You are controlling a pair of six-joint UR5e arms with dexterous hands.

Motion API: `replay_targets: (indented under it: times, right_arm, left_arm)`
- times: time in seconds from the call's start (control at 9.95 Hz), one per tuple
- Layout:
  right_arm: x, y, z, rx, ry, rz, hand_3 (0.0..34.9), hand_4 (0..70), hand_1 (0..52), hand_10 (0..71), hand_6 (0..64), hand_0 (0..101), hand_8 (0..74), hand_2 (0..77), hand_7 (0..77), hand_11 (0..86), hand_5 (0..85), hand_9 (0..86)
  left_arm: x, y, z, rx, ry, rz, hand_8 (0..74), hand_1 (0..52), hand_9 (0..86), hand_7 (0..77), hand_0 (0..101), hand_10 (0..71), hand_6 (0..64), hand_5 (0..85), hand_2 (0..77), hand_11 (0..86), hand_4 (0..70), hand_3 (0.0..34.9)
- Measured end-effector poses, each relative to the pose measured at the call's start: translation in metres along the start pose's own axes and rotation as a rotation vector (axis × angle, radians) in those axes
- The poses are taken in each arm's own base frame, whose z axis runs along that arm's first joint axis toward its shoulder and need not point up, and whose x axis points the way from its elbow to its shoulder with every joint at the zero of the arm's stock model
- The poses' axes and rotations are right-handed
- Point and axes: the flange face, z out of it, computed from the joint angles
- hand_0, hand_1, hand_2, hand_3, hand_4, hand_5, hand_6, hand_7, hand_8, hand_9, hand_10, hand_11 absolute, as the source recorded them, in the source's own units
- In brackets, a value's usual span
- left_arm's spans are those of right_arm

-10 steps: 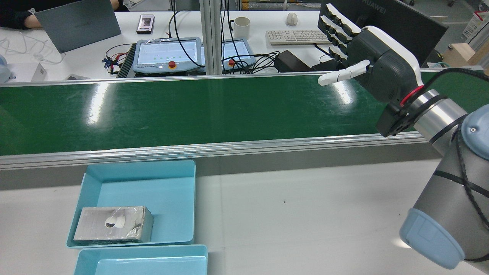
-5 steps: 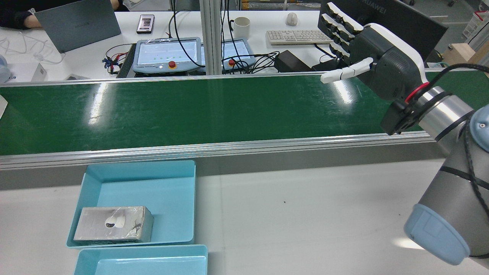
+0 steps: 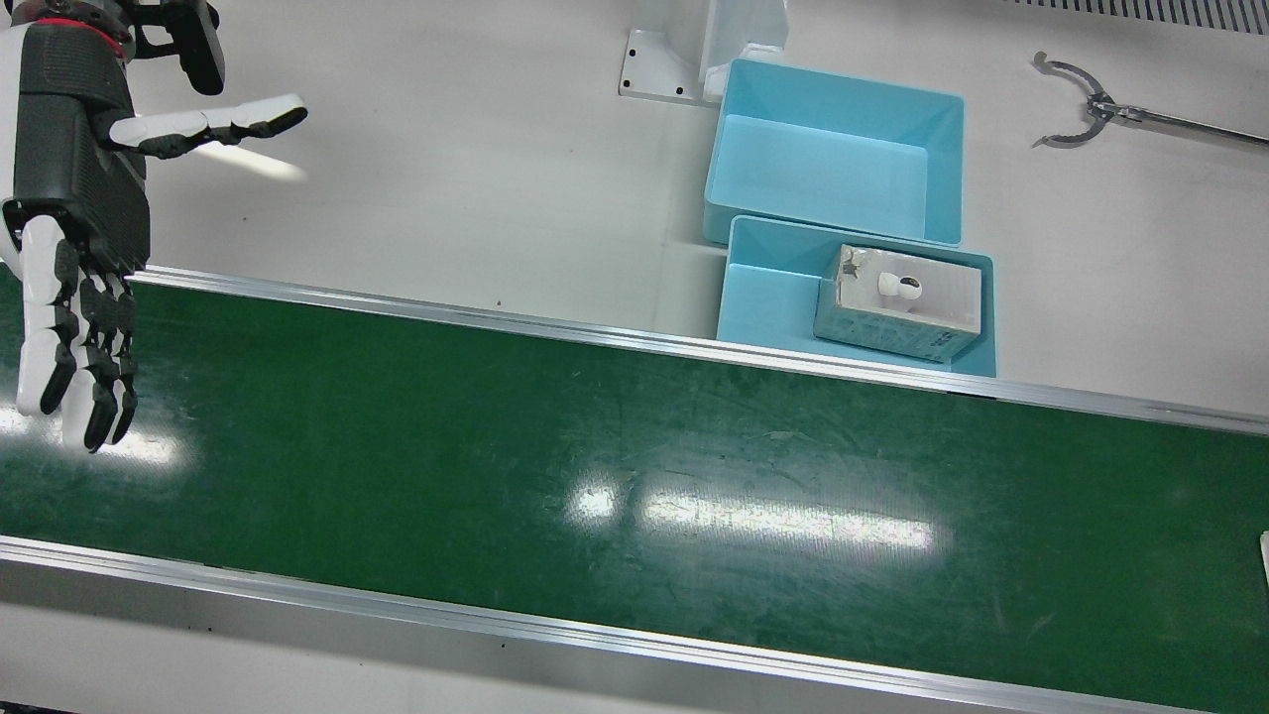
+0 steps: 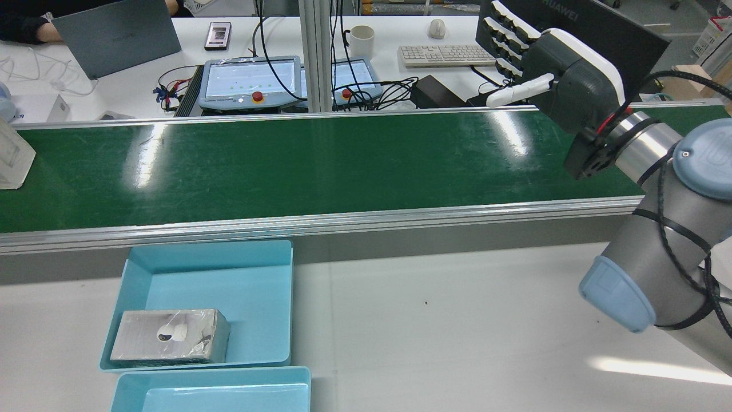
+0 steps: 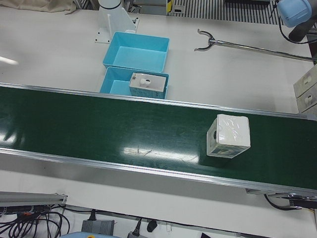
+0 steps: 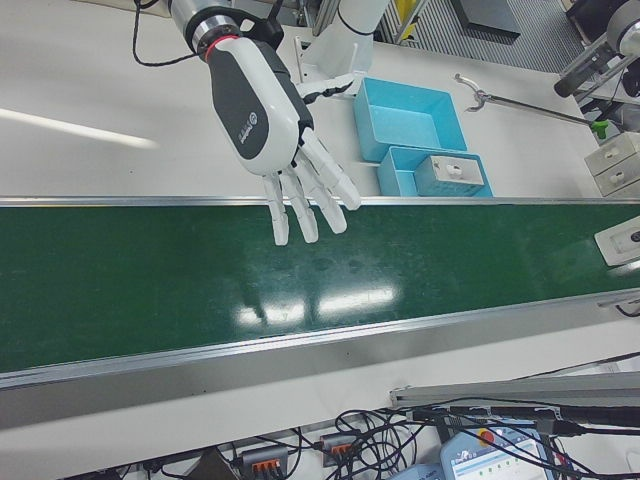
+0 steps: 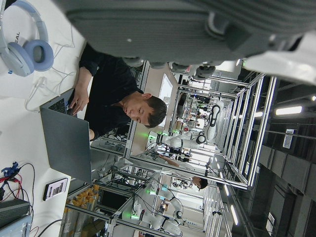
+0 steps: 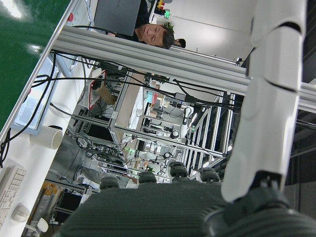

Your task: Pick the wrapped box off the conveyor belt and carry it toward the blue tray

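Wrapped box (image 5: 228, 136) on belt (image 5: 124, 134), far from robot hand (image 6: 290, 150); trays (image 5: 134, 51) beside belt.

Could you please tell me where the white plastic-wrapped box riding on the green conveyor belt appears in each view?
Front view: only a white sliver at the right edge.
Rear view: white plastic-wrapped box at the far left edge.
Left-front view: right of centre, on the belt.
Right-front view: far right edge.
Hand views: not in them.
Shared landmark: the green conveyor belt.
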Motion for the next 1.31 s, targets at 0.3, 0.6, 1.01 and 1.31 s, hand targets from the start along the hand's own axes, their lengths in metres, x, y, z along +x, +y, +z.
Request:
replay_targets:
  times: [0.3,0.6,1.01,1.31]
  right_arm:
    - [0.016,-0.004,0.027,-0.017,0.054,0.032,6.7,0.0,12.0,0.0,0.0,46,0.0,7.1,0.0,1.6,0.5,1.1]
    - [0.02,0.016,0.043,-0.054,0.066,0.053,2.9,1.1,16.4,0.0,0.0,48,0.0,10.4,0.0,1.1,4.9,1.6]
    - [0.02,0.019,0.045,-0.059,0.067,0.052,5.4,0.5,16.4,0.0,0.0,47,0.0,12.0,0.0,1.1,4.9,1.6]
    - [0.009,0.012,0.042,-0.05,0.052,0.053,6.3,0.5,14.7,0.0,0.0,47,0.0,12.5,0.0,1.1,4.9,1.1]
  left_arm:
    - [0.0,0.0,0.0,0.0,0.0,0.0,0.0,0.0,0.0,0.0,0,0.5,0.0,1.1,0.5,0.0,0.0,0.0]
    - [0.0,0.0,0.0,0.0,0.0,0.0,0.0,0.0,0.0,0.5,0,0.5,0.0,1.1,1.1,0.0,0.0,0.0]
    - [0.0,0.0,0.0,0.0,0.0,0.0,0.0,0.0,0.0,0.5,0,0.5,0.0,1.1,0.5,0.0,0.0,0.0]
    - [0.0,0.0,0.0,0.0,0.0,0.0,0.0,0.0,0.0,0.0,0,0.0,0.0,1.1,0.5,0.0,0.0,0.0]
